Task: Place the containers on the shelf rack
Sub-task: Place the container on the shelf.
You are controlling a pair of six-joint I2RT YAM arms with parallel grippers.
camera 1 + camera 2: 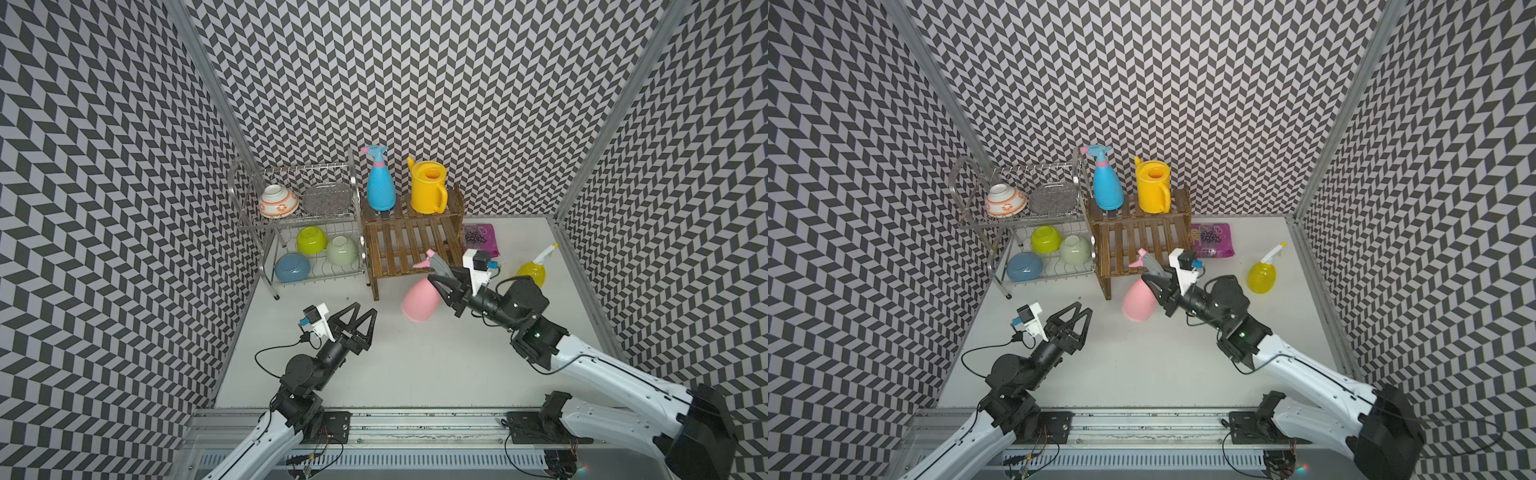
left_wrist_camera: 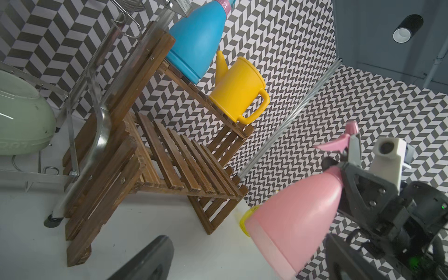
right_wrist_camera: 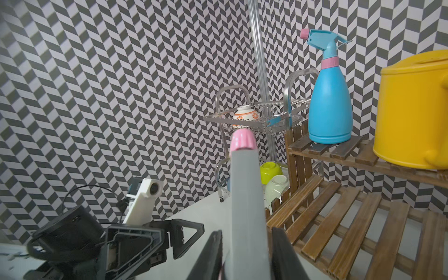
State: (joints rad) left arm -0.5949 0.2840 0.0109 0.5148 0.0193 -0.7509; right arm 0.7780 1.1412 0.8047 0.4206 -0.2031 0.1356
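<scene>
- Black-and-white chevron walls [image 1: 457, 83] close in a white desk [image 1: 415, 365].
- The shelf rack [image 1: 411, 245] stands at the back; the blue spray bottle [image 1: 380, 187] and the yellow watering can [image 1: 428, 189] sit upright on its top tier.
- The right hand [image 1: 436, 277] is clamped on the neck of the tilted pink bottle [image 1: 420, 300], just before the lower tier.
- The left hand [image 1: 365, 308] has its fingers spread wide, holding nothing.
- The translucent yellow bottle [image 1: 532, 272] stands on the desk.

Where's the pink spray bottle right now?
In both top views the pink spray bottle hangs tilted in the right gripper, held by its neck, in front of the lower tier of the shelf rack.
</scene>
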